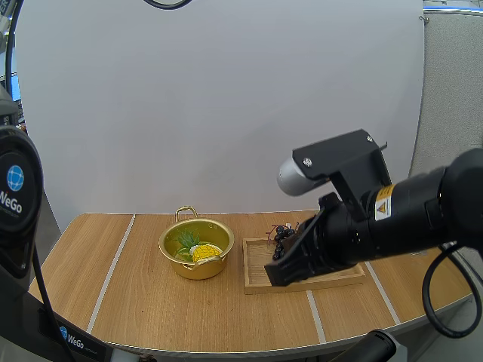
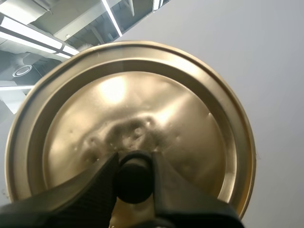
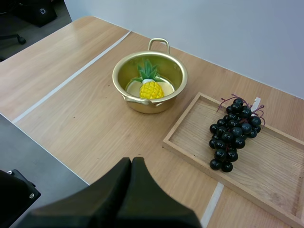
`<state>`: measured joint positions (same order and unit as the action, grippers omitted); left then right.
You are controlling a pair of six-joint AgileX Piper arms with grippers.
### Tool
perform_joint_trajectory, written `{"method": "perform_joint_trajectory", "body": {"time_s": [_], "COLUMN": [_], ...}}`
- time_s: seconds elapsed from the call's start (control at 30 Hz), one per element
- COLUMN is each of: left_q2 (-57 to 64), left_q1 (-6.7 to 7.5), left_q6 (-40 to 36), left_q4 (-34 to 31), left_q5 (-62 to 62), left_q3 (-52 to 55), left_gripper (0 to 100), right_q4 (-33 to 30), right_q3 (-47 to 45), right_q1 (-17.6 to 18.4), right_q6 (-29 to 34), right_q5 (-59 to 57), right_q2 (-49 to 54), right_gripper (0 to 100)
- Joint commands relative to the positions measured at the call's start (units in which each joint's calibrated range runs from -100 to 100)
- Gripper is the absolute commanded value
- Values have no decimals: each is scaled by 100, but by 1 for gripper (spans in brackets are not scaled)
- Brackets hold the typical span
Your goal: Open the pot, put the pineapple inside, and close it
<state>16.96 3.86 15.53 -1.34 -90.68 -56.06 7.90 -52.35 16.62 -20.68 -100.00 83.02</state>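
Note:
A gold pot [image 1: 196, 248] stands open on the table, with a small yellow pineapple [image 1: 204, 253] lying inside it. The right wrist view looks down on the same pot [image 3: 150, 88] and pineapple [image 3: 151, 89]. My left gripper [image 2: 135, 178] is shut on the black knob [image 2: 135, 182] of the gold lid [image 2: 142, 114], held up off the table. My right gripper [image 3: 131, 166] is shut on nothing, its fingers together as one dark wedge above the table's near edge. In the high view my right gripper [image 1: 281, 269] hangs over the wooden tray [image 1: 260, 283].
A bunch of dark grapes [image 3: 232, 133] lies on the wooden tray [image 3: 266, 175] to the right of the pot. In the high view the grapes [image 1: 285, 234] sit at the tray's far end, partly behind my right arm. Bare table stretches left of the pot.

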Motion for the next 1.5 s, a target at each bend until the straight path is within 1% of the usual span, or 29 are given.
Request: {"method": "perform_joint_trajectory", "body": {"time_s": [0.0, 0.67, 0.7, 0.8, 0.93, 1.03, 1.2, 1.47], "left_q2": [24, 24, 24, 72, 72, 86, 86, 89], "left_q1": [19, 19, 19, 19, 19, 19, 19, 19], "left_q6": [-8, -47, -48, -48, -48, -176, -178, -245], "left_q4": [-72, -61, -35, -35, 58, 24, 24, 24], "left_q5": [197, 197, 73, -932, -932, -932, -932, -932], "left_q3": [-37, -37, -37, -37, -23, 206, 642, 1702], "left_gripper": [0, 0, 0, 0, 0, 0, 0, 0], "right_q4": [28, -20, -20, -20, -20, -20, -20, -20], "right_q3": [-35, -35, -35, -35, -35, -35, -35, -35], "right_q1": [-22, -46, -46, -46, -46, -46, -46, -46], "right_q6": [40, 20, 20, 20, 20, 20, 20, 20], "right_q5": [0, 0, 0, 0, 0, 0, 0, 0], "right_q2": [108, 135, 135, 135, 135, 135, 135, 135], "right_gripper": [0, 0, 0, 0, 0, 0, 0, 0]}}
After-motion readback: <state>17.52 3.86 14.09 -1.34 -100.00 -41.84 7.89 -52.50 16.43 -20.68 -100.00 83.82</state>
